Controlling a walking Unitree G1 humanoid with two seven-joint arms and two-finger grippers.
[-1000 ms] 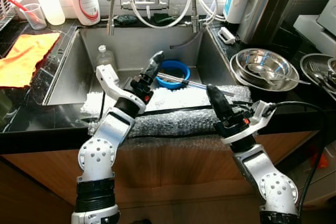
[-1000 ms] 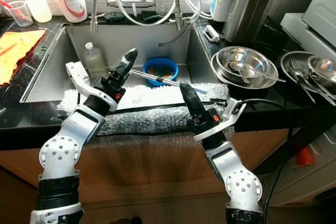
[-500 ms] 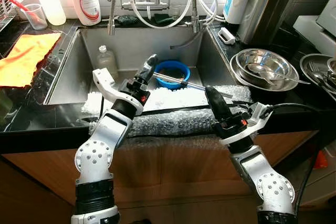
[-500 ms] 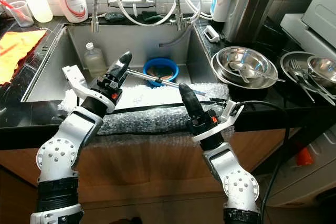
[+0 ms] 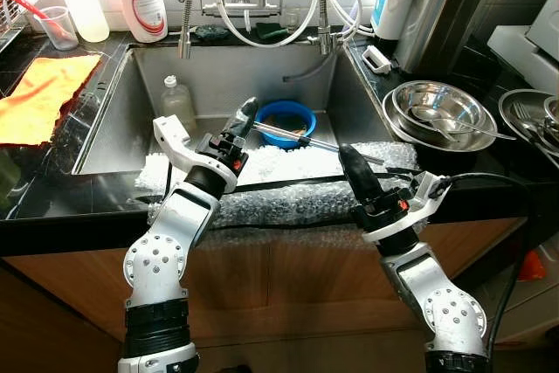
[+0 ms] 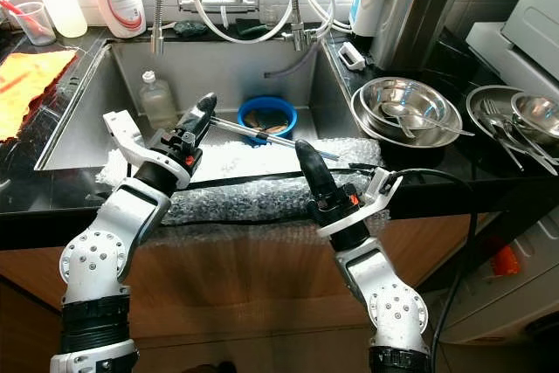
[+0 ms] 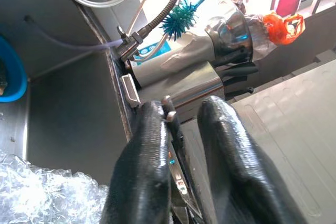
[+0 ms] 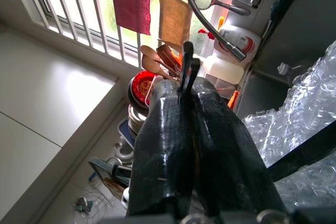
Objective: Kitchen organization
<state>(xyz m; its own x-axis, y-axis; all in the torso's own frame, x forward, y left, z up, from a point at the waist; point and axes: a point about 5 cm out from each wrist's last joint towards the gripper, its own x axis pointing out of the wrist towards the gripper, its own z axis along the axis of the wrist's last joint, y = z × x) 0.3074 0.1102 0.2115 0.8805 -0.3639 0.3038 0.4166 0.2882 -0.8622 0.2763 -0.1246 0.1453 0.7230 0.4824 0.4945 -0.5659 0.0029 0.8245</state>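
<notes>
Left gripper [image 5: 248, 112] lower now, slightly farther from blue bowl [image 5: 286, 116].

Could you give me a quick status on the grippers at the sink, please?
Left gripper open over sink, by blue bowl. Right gripper shut above bubble wrap. Metal rod across bowl.
</notes>
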